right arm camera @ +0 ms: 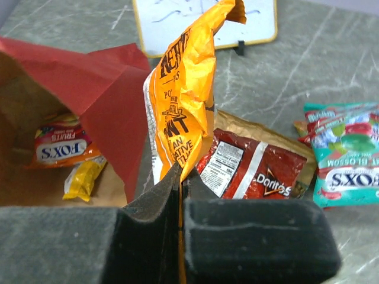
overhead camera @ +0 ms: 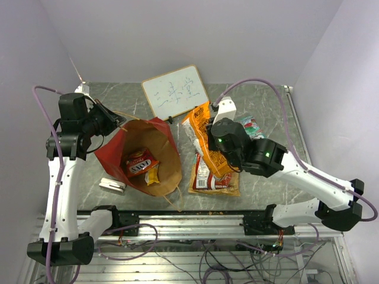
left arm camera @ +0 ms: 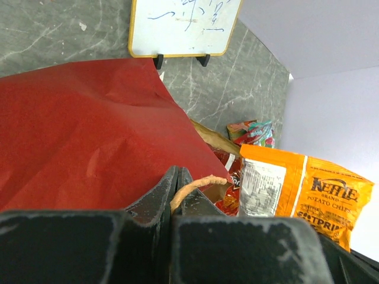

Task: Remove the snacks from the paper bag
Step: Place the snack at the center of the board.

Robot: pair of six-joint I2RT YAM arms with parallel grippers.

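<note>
Gaping brown-lined, the red paper bag [overhead camera: 111, 155] sits clamped in left hand [left arm camera: 177, 184], orange packet [right arm camera: 185, 89] in right hand [right arm camera: 179, 178].

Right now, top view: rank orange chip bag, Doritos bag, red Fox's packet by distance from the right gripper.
1. Orange chip bag: in the jaws of the right gripper.
2. Doritos bag: just toward the bases.
3. Red Fox's packet: left, inside paper bag.

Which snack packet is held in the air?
The orange Kettle chips packet, pinched in the right end effector; the others lie on the table or inside the paper bag.
</note>
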